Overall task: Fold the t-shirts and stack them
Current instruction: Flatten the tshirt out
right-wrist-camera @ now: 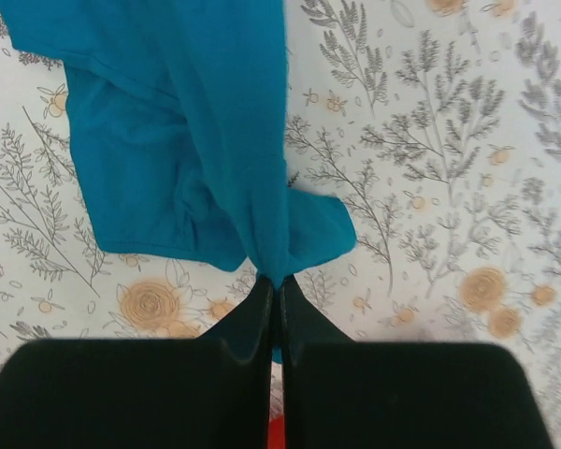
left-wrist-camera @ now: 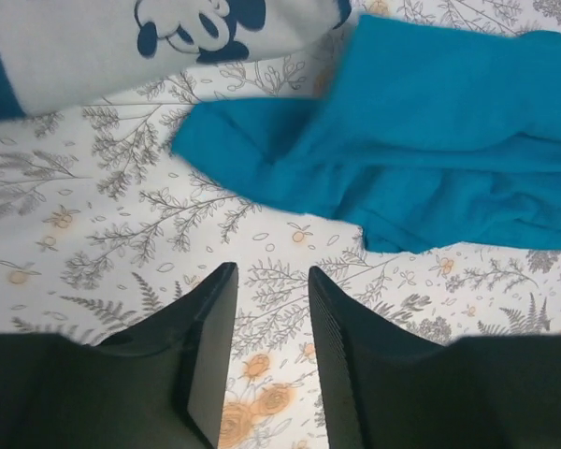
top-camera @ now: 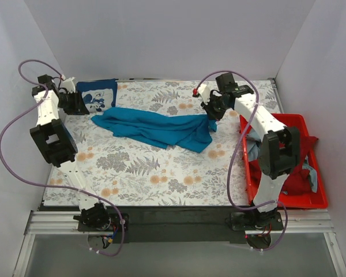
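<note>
Two claws: my right claw (right-wrist-camera: 276, 285) is pressed together, pinching an edge of the teal t-shirt (top-camera: 155, 128). My left claw (left-wrist-camera: 271, 281) is spread and holds nothing, just off the shirt's other end.
Teal t-shirt: bunched in a long rumpled strip across the far half of the desk (top-camera: 150, 179).
Step, as I judge it: spreading the shirt flat before folding.
Doing it well: I should take a matching edge with the left claw, then draw both ends apart low and evenly, clear of the navy t-shirt (top-camera: 98, 95) just beyond the teal shirt's left end.
Surface: flat floral cover; cloth probably slides on it.
Room: pale walls (top-camera: 161, 34) on three sides; red bin (top-camera: 288, 203) holding more shirts, right of the teal shirt.
</note>
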